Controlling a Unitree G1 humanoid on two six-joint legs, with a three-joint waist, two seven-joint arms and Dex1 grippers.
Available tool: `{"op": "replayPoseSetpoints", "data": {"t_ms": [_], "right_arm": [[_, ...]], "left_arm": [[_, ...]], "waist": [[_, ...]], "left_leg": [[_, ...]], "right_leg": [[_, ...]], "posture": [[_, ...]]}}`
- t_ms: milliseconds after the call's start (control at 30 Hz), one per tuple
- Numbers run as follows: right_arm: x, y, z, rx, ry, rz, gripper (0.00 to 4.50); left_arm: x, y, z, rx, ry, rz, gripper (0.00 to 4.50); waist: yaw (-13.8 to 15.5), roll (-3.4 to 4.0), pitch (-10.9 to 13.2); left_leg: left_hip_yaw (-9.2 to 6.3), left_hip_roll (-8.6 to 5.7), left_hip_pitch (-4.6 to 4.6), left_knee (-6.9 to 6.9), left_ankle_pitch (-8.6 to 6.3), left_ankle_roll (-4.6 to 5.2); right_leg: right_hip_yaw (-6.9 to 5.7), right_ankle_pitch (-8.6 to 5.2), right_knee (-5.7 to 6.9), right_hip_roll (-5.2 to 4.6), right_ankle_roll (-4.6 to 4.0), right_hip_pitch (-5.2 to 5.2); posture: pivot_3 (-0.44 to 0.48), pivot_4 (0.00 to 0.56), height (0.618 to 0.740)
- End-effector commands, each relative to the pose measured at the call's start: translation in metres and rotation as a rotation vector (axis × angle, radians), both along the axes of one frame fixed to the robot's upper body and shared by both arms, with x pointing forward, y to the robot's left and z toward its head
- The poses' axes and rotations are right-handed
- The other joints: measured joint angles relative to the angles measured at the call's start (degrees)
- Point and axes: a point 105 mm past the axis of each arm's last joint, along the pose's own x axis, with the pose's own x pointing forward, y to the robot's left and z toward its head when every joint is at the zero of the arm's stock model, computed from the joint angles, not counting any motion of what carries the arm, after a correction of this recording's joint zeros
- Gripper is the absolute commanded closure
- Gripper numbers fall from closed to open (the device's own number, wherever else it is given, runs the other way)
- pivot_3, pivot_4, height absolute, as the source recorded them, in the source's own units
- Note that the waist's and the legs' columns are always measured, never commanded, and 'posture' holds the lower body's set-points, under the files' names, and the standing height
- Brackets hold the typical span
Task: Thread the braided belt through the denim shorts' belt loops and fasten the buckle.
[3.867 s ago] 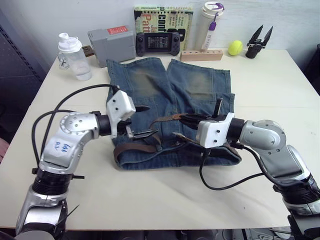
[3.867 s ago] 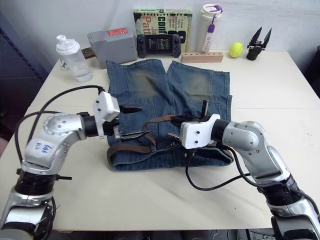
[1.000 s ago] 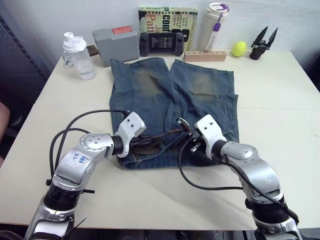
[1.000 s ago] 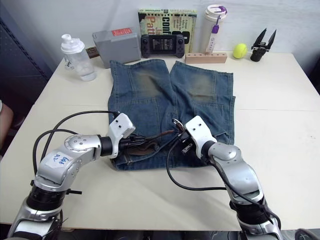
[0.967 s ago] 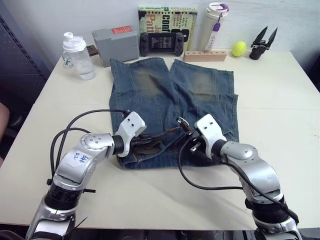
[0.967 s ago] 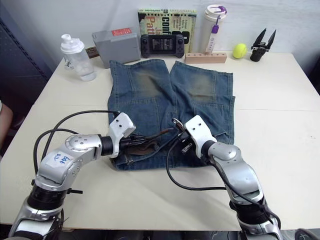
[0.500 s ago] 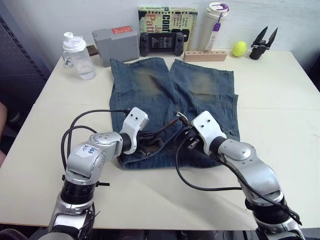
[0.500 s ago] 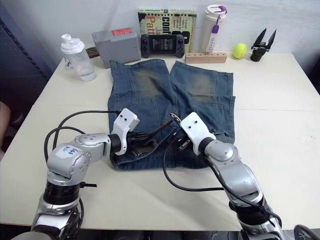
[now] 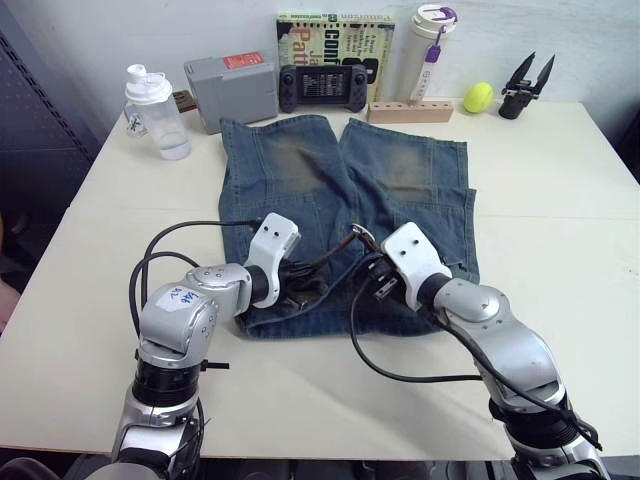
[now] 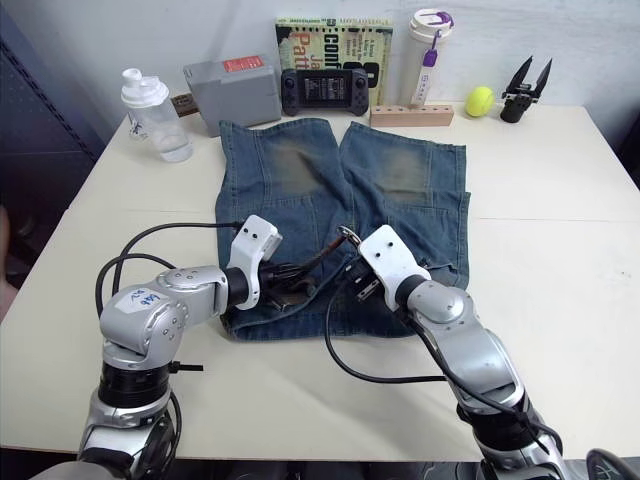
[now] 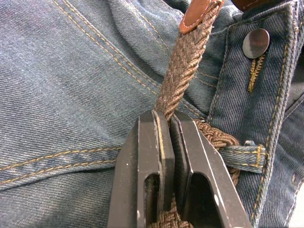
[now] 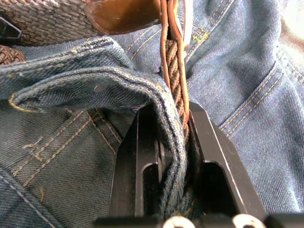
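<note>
The denim shorts (image 9: 340, 170) lie flat on the table, waistband toward me. The braided belt (image 11: 183, 61) runs along that waistband. My left gripper (image 11: 164, 116) is shut on the belt a little below its tan leather tip (image 11: 197, 12), next to the metal button (image 11: 256, 42) and a belt loop (image 11: 242, 154). My right gripper (image 12: 164, 114) is shut on another belt strand (image 12: 173, 61) together with a fold of the waistband (image 12: 95, 80), just below a brown leather end (image 12: 123, 14). The buckle (image 9: 358, 234) glints above the right gripper (image 9: 368, 258). The two grippers stand close together at the waistband's middle.
Along the table's far edge stand a shaker bottle (image 9: 150, 110), a grey box (image 9: 232, 90), a game console (image 9: 320, 85), a book (image 9: 330, 35), a white tumbler (image 9: 425, 45), a wooden block (image 9: 408, 110), a tennis ball (image 9: 478, 97) and a black two-pronged tool (image 9: 525, 82).
My left gripper has shifted a little right along the waistband with the belt, its elbow drawing in. The right gripper has edged left. The left gripper, open earlier, is now shut on the belt; the right is shut, as before.
</note>
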Motion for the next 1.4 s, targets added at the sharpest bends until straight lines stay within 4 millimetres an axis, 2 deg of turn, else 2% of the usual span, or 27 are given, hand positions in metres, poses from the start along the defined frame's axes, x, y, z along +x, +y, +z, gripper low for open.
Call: {"op": "replayPoseSetpoints", "data": {"t_ms": [33, 200, 367, 567, 667, 867, 900, 1067, 1133, 1167, 1267, 1333, 1400], "right_arm": [[-0.011, 0.015, 0.008, -0.026, -0.039, 0.087, 4.47], [-0.019, 0.02, 0.0, -0.073, -0.01, 0.149, 4.47], [-0.03, 0.03, -0.012, -0.178, 0.012, 0.267, 4.47], [-0.036, 0.037, -0.016, -0.227, -0.002, 0.347, 4.47], [-0.033, 0.036, -0.012, -0.214, -0.01, 0.337, 4.47], [-0.033, 0.023, -0.007, -0.215, -0.021, 0.324, 4.47], [-0.035, 0.021, -0.004, -0.191, -0.011, 0.329, 3.42], [-0.038, -0.004, 0.024, -0.107, -0.008, 0.305, 1.3], [-0.039, -0.015, 0.047, -0.073, -0.041, 0.32, 0.33], [-0.04, -0.02, 0.057, -0.065, -0.056, 0.331, 0.03], [-0.044, -0.026, 0.076, -0.042, -0.085, 0.375, 0.03], [-0.034, -0.024, 0.088, -0.182, -0.214, 0.405, 0.03], [-0.025, -0.021, 0.085, -0.322, -0.294, 0.433, 0.03]], "left_arm": [[0.002, -0.009, 0.011, -0.015, -0.041, -0.02, 4.5], [0.007, -0.014, 0.014, -0.015, -0.059, -0.026, 4.5], [0.009, -0.031, 0.021, -0.032, -0.119, -0.097, 4.5], [-0.007, -0.053, 0.029, -0.125, -0.163, -0.262, 4.5], [-0.011, -0.053, 0.025, -0.125, -0.154, -0.289, 4.5], [-0.003, -0.046, 0.021, -0.111, -0.155, -0.252, 4.5], [-0.003, -0.046, 0.021, -0.111, -0.156, -0.253, 4.5], [-0.004, -0.048, 0.019, -0.107, -0.154, -0.26, 4.5], [-0.003, -0.047, 0.018, -0.102, -0.153, -0.256, 4.5], [-0.003, -0.047, 0.018, -0.1, -0.154, -0.256, 4.5], [-0.003, -0.047, 0.018, -0.098, -0.155, -0.256, 4.5], [-0.002, -0.048, 0.017, -0.087, -0.161, -0.259, 4.5], [-0.002, -0.048, 0.016, -0.076, -0.168, -0.261, 4.5]], "waist": [[0.01, 0.0, 0.0], [-0.06, 0.0, 0.0], [-0.05, 0.0, 0.0], [-0.62, 0.0, 0.0], [-0.83, 0.0, 0.0], [-0.98, -0.01, 0.0], [-0.93, 0.0, 0.0], [-0.72, 0.0, 0.01], [-0.56, 0.0, 0.01], [-0.45, 0.01, 0.01], [-0.11, 0.01, 0.01], [-0.01, 0.01, 0.01], [-0.04, 0.01, 0.01]], "left_leg": [[-0.01, 0.0, 0.0, 0.0, 0.0, 0.0], [0.0, 0.01, 0.0, -0.03, 0.0, 0.0], [0.01, 0.0, 0.0, -0.03, 0.0, 0.0], [0.02, 0.04, 0.01, -0.07, 0.0, -0.01], [0.0, 0.05, 0.01, -0.09, 0.01, -0.02], [-0.03, 0.02, 0.0, -0.1, 0.01, -0.02], [-0.02, 0.02, 0.0, -0.1, 0.01, -0.02], [-0.02, 0.01, -0.01, -0.08, 0.01, -0.02], [-0.03, 0.01, -0.01, -0.08, 0.01, -0.01], [-0.03, 0.01, -0.01, -0.08, 0.01, -0.01], [-0.03, 0.01, -0.01, -0.09, 0.01, -0.01], [-0.03, 0.03, 0.0, -0.09, 0.01, -0.01], [0.01, 0.02, 0.0, -0.1, 0.01, -0.01]], "right_leg": [[0.0, 0.0, 0.0, 0.0, 0.0, 0.0], [0.0, 0.0, -0.02, 0.01, 0.0, 0.0], [0.0, 0.0, -0.03, 0.01, 0.0, 0.0], [-0.03, 0.0, -0.07, 0.03, 0.0, -0.01], [-0.04, 0.0, -0.07, 0.03, -0.01, -0.01], [-0.05, 0.0, -0.08, -0.01, 0.0, -0.01], [-0.05, 0.0, -0.09, -0.01, 0.0, -0.01], [-0.04, 0.0, -0.09, -0.01, 0.0, 0.0], [-0.04, 0.0, -0.1, -0.01, 0.0, 0.0], [-0.04, 0.0, -0.09, -0.01, 0.0, 0.01], [-0.03, 0.0, -0.13, -0.01, 0.0, 0.01], [-0.04, 0.0, -0.11, 0.01, 0.0, 0.01], [-0.01, 0.0, -0.11, 0.0, 0.0, 0.0]], "posture": [[0.0, 0.15, 0.731], [0.0, 0.15, 0.731], [0.0, 0.15, 0.731], [0.0, 0.15, 0.731], [0.0, 0.15, 0.731], [0.0, 0.15, 0.731], [0.0, 0.15, 0.731], [0.0, 0.15, 0.731], [0.0, 0.15, 0.731], [0.0, 0.15, 0.731], [0.0, 0.15, 0.731], [0.0, 0.15, 0.731], [0.0, 0.15, 0.731]]}}
